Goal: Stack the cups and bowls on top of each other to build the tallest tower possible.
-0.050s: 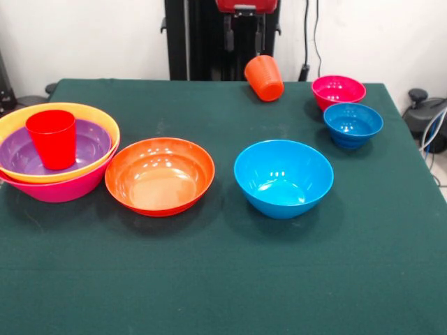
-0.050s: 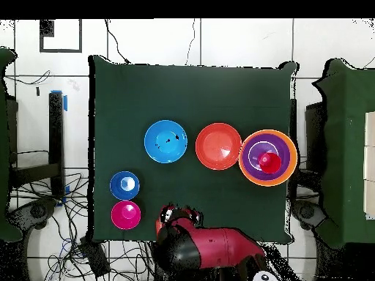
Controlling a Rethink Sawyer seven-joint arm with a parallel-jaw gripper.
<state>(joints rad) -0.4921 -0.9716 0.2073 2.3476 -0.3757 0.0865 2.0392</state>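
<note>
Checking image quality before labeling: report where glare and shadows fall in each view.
Front view: bright glare patches inside the red-orange bowl and medium blue bowl; soft shadows on the cloth beneath both. Overhead view: small highlights in the medium blue bowl and small blue bowl; the table looks evenly lit.

even, bright light from above fills both views. soft glare spots sit inside the orange bowl (image 1: 160, 176) and the big blue bowl (image 1: 283, 178). shadows on the green cloth (image 1: 223, 279) are faint and short. the front view is sharp.
</note>
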